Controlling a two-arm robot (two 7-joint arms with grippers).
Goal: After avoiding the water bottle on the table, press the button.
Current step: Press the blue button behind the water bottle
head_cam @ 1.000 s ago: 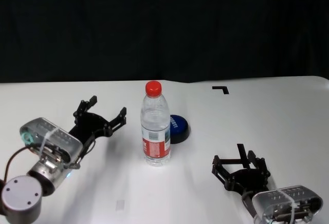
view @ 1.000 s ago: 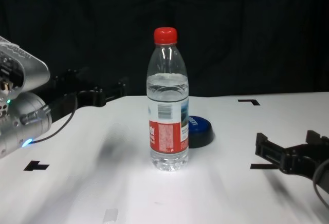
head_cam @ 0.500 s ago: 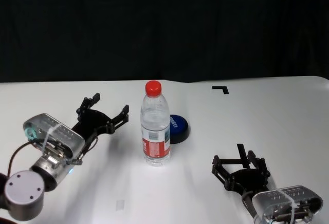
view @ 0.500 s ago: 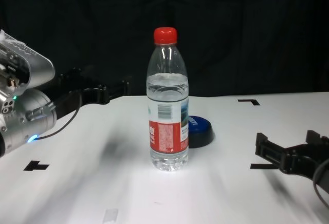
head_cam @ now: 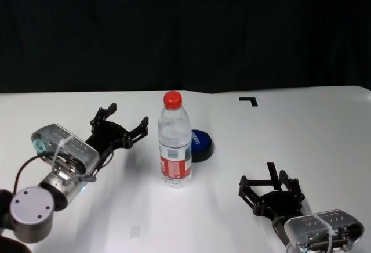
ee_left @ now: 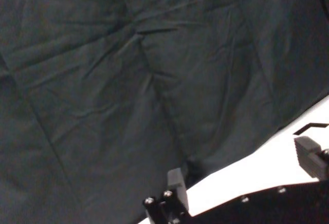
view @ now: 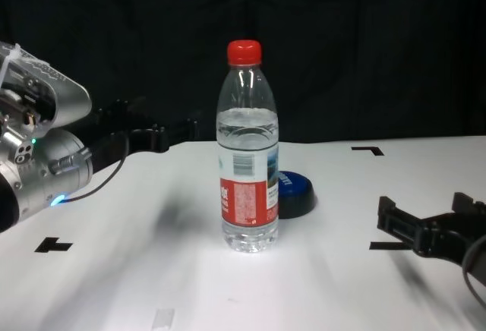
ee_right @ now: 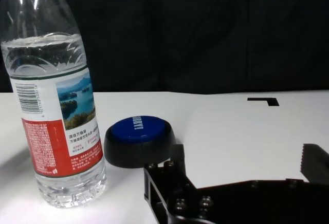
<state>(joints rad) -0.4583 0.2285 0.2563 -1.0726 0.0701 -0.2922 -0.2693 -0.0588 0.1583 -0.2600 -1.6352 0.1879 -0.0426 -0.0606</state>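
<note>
Lettering on button [ee_right: 139,127] showing white but blurring, unreadable; bottle label print likewise. One water bottle [head_cam: 175,141] standing upright mid-table [head_cam: 324,131], half-hiding one button just behind it. Left gripper [head_cam: 126,125] hovering left of bottle, fingers spread, holding nothing. Right gripper [head_cam: 270,184] resting near front edge, spread, empty.

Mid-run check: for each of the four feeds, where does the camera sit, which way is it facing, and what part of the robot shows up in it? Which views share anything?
Head: high, looking forward and down at the table; bottle, button, left claw and right claw, both open.
Chest: low at the near edge, facing forward; left wrist and both grippers show.
Left wrist: faces the dark curtain across the far edge; only its fingertips show.
Right wrist: near table level, facing bottle and button; own fingers show.
Shared: head, chest and right wrist all show bottle and button.
</note>
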